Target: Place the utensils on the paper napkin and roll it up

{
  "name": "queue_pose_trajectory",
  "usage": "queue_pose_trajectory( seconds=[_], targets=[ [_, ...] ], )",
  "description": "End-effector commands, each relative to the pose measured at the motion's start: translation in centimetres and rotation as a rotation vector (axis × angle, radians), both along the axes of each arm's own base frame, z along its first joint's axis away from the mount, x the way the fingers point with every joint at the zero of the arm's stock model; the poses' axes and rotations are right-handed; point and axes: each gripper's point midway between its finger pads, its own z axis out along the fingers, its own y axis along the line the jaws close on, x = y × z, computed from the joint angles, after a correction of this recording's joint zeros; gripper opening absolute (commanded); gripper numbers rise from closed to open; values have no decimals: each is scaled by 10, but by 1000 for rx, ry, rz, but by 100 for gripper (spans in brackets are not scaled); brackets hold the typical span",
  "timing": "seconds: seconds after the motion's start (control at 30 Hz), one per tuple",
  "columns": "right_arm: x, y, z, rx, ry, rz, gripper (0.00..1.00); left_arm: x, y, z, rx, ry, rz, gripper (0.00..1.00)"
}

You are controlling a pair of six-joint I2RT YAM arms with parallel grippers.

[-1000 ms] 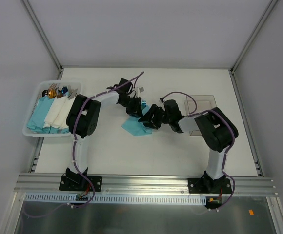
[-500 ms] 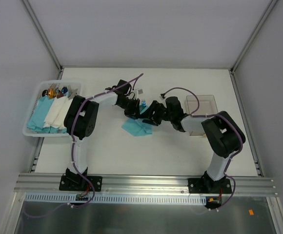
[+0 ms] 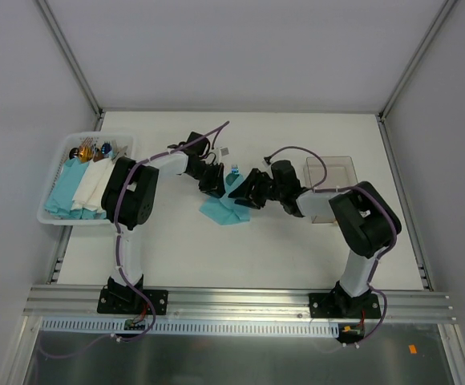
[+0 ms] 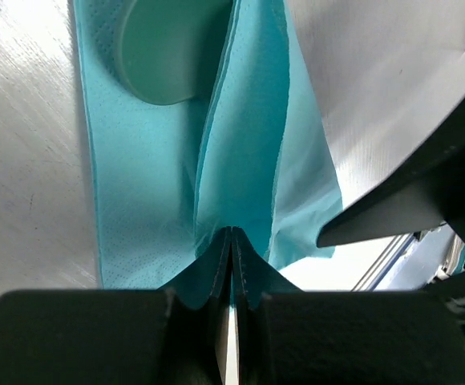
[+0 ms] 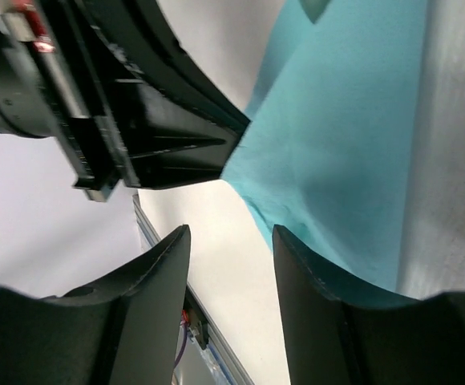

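**Left jaws shut on top of the napkin, right jaws open beside it**

Napkin first: we find the paper napkin (image 4: 248,144) in the middle of the bench (image 3: 297,249), partly flat and partly lifted. One side is folded over the middle, and the fold runs under the tips of the left jaws. Those jaws are closed tight, their tips resting on the fold with no paper between them. Ahead of the left jaws and off to one side of the fold, we see the rounded pale-teal end of a utensil (image 4: 164,48) resting on the flat part of the sheet; its handle is out of view there.

The right jaws stand apart with nothing between them. Bare bench shows through the gap, and the teal sheet reaches up to and behind one finger (image 5: 337,321). We cannot tell whether that finger touches the paper. The two sets of jaws face each other closely over the napkin.

Well behind the left jaws sits a white basket (image 3: 52,215) holding teal and white napkin bundles (image 3: 84,188). A clear tray (image 3: 333,170) sits behind the right jaws.
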Motion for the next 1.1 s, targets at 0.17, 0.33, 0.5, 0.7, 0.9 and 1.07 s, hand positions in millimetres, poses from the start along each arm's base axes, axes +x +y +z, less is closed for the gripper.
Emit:
queue_pose_trajectory(
  seconds=[0.17,0.33,0.5,0.7,0.9,1.07],
  targets=[
    [0,6,-16,-34,5,30,46,6,6,21,-9,-53,9,0],
    [-3,10,-24,-42,10,52,45,16,13,42,-32,-88,45,0],
    [-4,12,-25,-44,8,62,43,34,14,81,-76,-190,55,1],
    [-5,13,-22,-41,-7,74,43,35,-2,96,-164,-153,32,4],
    [-5,15,-20,-38,-17,84,43,17,-8,68,-169,-43,12,4],
    [-7,15,-21,-40,-16,89,43,0,-11,52,-155,-13,-25,4]
  ],
)
